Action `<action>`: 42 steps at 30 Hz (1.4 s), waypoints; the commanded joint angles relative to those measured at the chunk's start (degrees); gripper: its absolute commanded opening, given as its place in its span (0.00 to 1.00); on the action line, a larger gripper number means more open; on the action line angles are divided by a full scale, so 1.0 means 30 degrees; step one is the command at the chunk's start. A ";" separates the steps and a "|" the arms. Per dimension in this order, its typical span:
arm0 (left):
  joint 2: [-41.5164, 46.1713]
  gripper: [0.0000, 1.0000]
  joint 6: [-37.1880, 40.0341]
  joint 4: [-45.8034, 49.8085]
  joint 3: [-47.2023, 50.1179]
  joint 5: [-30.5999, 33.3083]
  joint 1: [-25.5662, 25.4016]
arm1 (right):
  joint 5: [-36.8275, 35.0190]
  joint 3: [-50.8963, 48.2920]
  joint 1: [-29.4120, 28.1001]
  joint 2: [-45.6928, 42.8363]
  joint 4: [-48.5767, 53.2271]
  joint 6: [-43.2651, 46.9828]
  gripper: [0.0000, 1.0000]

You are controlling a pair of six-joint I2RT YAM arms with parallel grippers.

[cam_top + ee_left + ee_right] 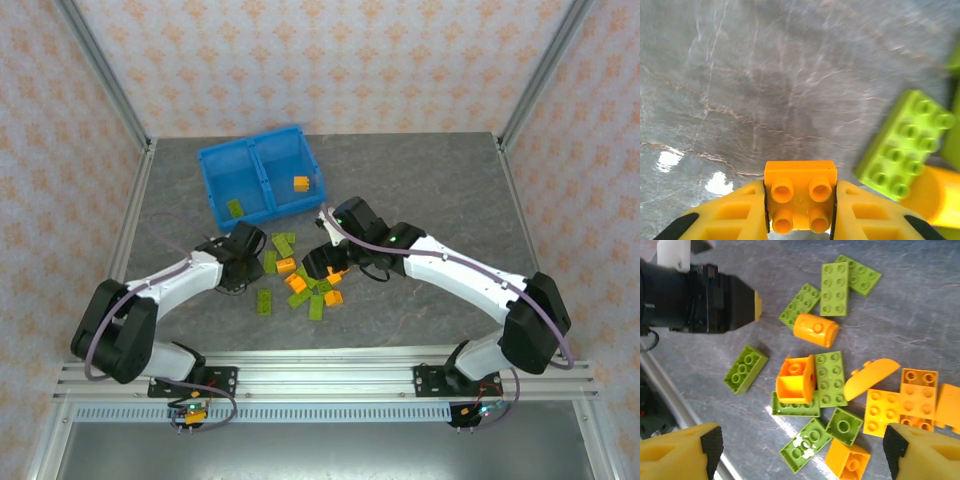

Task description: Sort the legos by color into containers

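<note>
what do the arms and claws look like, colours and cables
The left arm and right arm have white links with black joints and bases, and a greyish-purple cable loops along each. The left claw and right claw have chunky yellow fingers with black pads at the tips.

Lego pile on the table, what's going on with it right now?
Two robot arms are sorting bricks by color into a blue bin. The left claw is shut on a small orange brick, beside the loose pile of green and orange bricks on the table. The right claw hangs open over that pile, holding nothing. In the top view, the bin's left compartment has one green brick and its right compartment one orange brick.
</note>
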State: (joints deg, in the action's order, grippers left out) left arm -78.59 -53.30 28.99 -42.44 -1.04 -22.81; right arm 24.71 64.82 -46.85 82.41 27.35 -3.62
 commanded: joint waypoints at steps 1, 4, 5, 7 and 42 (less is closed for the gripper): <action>0.1087 0.27 0.1082 0.1072 -0.2409 0.1130 -0.0174 | 0.1010 0.0406 -0.0116 -0.0859 -0.0075 -0.0603 0.85; 0.0573 0.27 0.2097 0.2022 -0.5425 0.2307 -0.0303 | 0.0483 0.0191 -0.0116 -0.1222 -0.0839 -0.1058 0.85; 0.0191 0.27 0.2428 0.2173 -0.6491 0.2646 -0.0306 | 0.0356 0.0191 -0.0118 -0.1258 -0.0930 -0.1152 0.85; -0.0965 0.27 0.3118 0.2184 -0.8459 0.3258 -0.0292 | 0.0012 0.0235 -0.0116 -0.1323 -0.1029 -0.1353 0.85; -1.0961 0.60 0.5050 0.2228 -1.9515 0.4023 -0.0655 | -0.2846 -0.1046 -0.0146 -0.3223 -0.0186 -0.2176 0.85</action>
State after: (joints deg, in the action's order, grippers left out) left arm -121.36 -35.33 36.12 -106.19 7.03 -23.59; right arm 17.10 61.10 -46.85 72.20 27.24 -9.85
